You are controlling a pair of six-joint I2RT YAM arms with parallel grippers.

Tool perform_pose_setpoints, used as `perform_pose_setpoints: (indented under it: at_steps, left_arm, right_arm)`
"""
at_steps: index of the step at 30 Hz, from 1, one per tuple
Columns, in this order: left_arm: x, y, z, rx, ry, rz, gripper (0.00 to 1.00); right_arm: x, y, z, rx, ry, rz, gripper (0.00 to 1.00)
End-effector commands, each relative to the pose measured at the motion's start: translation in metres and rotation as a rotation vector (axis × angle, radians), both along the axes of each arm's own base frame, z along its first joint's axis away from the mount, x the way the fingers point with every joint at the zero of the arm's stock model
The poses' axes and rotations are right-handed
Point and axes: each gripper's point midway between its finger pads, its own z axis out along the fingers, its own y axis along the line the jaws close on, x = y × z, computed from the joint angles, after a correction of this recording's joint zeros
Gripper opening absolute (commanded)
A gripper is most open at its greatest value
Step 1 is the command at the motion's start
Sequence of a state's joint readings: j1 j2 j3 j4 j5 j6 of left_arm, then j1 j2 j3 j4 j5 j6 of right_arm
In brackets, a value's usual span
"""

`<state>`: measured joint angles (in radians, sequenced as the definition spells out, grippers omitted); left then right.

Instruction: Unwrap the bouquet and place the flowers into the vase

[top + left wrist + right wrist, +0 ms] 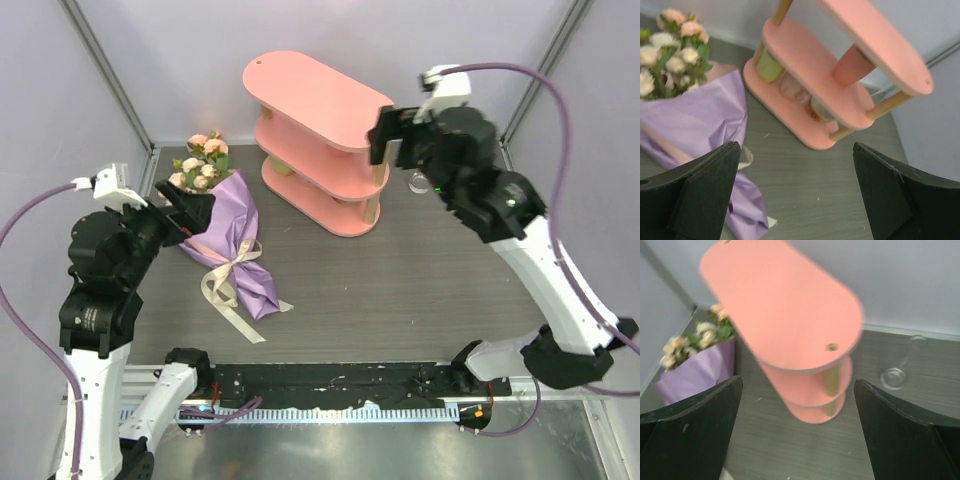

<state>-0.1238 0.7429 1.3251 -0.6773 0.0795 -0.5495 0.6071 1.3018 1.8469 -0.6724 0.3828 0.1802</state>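
Note:
The bouquet (232, 240) lies on the dark table at the left, wrapped in purple paper and tied with a cream ribbon (228, 280). Its flowers (200, 160), pale pink and cream roses, point to the back. My left gripper (186, 212) hovers open at the bouquet's left edge; in the left wrist view the bouquet (700, 117) lies left of the open gripper (796, 147). The vase (418, 182), clear glass, stands right of the pink shelf, partly hidden by my right arm. My right gripper (392, 135) hangs open and empty above the shelf's right end, with the vase (896, 371) below to its right.
A pink three-tier oval shelf (315, 130) stands at the back centre between bouquet and vase. Grey walls close in the left, back and right sides. A metal rail (330, 385) with the arm bases runs along the near edge.

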Motion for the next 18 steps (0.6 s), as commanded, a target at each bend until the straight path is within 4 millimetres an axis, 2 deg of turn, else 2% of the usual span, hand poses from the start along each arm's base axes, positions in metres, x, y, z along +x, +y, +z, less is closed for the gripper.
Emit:
perform_pose_setpoints:
  at_steps: [1,2,3,5,7,8,9,11,12,13,14,15,16,17,18]
  left_arm:
    - [-0.015,0.019,-0.041,-0.029,0.114,0.117,1.00]
    - [-0.018,0.026,-0.050,-0.023,0.139,0.158,1.00]
    - [-0.025,0.034,-0.065,-0.009,0.188,0.199,1.00]
    - [-0.033,0.058,-0.079,0.023,0.227,0.325,1.00]
    - [-0.051,0.074,-0.086,0.055,0.242,0.398,1.00]
    - [-0.058,0.090,-0.086,0.075,0.237,0.488,1.00]
    - [-0.071,0.102,-0.086,0.084,0.235,0.550,1.00]
    - [-0.088,0.127,-0.083,0.088,0.219,0.696,1.00]
    - [-0.094,0.132,-0.084,0.096,0.220,0.720,1.00]
    - [-0.099,0.135,-0.083,0.096,0.203,0.729,1.00]
    - [-0.103,0.138,-0.083,0.102,0.192,0.745,1.00]
    - [-0.104,0.138,-0.086,0.105,0.191,0.743,1.00]
    - [-0.109,0.138,-0.085,0.096,0.168,0.736,1.00]
    - [-0.109,0.137,-0.085,0.094,0.160,0.724,1.00]
    - [-0.107,0.133,-0.089,0.098,0.159,0.697,1.00]
  right_arm:
    - [-0.007,0.071,0.000,-0.051,-0.037,0.064,1.00]
    - [-0.024,0.107,0.001,-0.042,-0.052,0.158,1.00]
    - [-0.029,0.127,-0.004,-0.047,-0.050,0.204,1.00]
    - [-0.046,0.186,-0.028,-0.044,-0.017,0.370,1.00]
    - [-0.063,0.226,-0.048,-0.002,0.041,0.526,1.00]
    - [-0.061,0.248,-0.074,-0.016,0.077,0.567,1.00]
    - [-0.067,0.263,-0.088,-0.020,0.100,0.606,1.00]
    - [-0.072,0.293,-0.131,-0.046,0.143,0.690,0.99]
    - [-0.075,0.304,-0.145,-0.053,0.146,0.723,0.97]
    - [-0.078,0.310,-0.177,-0.084,0.175,0.759,0.92]
    - [-0.080,0.329,-0.189,-0.068,0.144,0.823,0.90]
    - [-0.080,0.335,-0.204,-0.087,0.143,0.848,0.85]
    - [-0.079,0.342,-0.216,-0.108,0.137,0.864,0.73]
    - [-0.082,0.352,-0.229,-0.163,0.115,0.921,0.68]
    - [-0.081,0.362,-0.255,-0.215,0.134,0.933,0.64]
